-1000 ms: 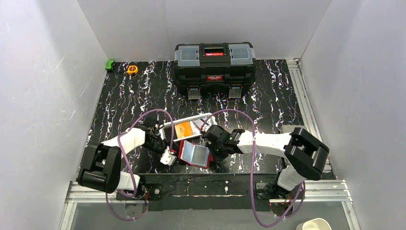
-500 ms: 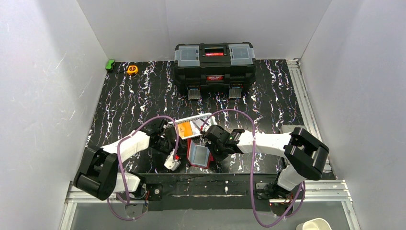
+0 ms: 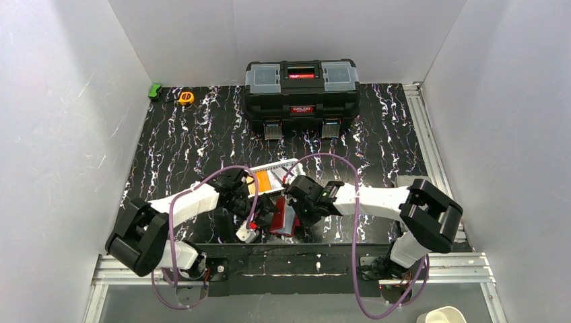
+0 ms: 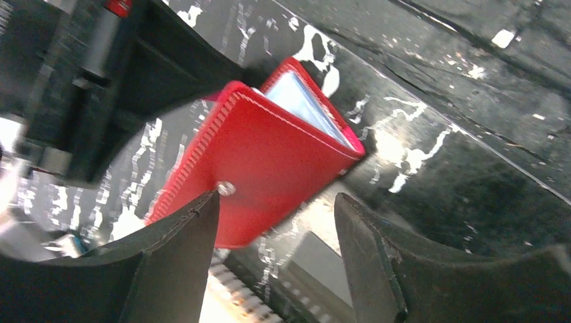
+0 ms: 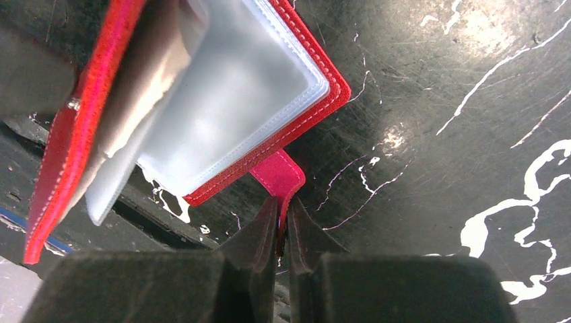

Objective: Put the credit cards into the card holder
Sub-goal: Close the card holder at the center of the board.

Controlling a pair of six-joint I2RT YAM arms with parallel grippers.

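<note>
The red card holder (image 3: 286,221) lies near the table's front edge, half folded, its left cover raised. In the right wrist view its clear sleeves (image 5: 222,101) show inside, and my right gripper (image 5: 279,225) is shut on the red snap tab (image 5: 279,176). In the top view the right gripper (image 3: 299,212) sits at the holder's right side. My left gripper (image 3: 264,214) is open against the raised cover (image 4: 262,155), whose snap stud (image 4: 226,188) is at my left fingertip. An orange card (image 3: 262,180) lies in the white mesh basket (image 3: 275,166). A white-grey card lies to its right.
A big black toolbox (image 3: 301,87) stands at the back centre. A yellow tape measure (image 3: 186,97) and a green object (image 3: 155,89) lie at the back left. A metal rail (image 3: 296,259) runs along the front edge just below the holder.
My left gripper has moved right and lifted the holder's left cover, so the holder went from lying open to half folded. The right gripper has stayed on the tab.
</note>
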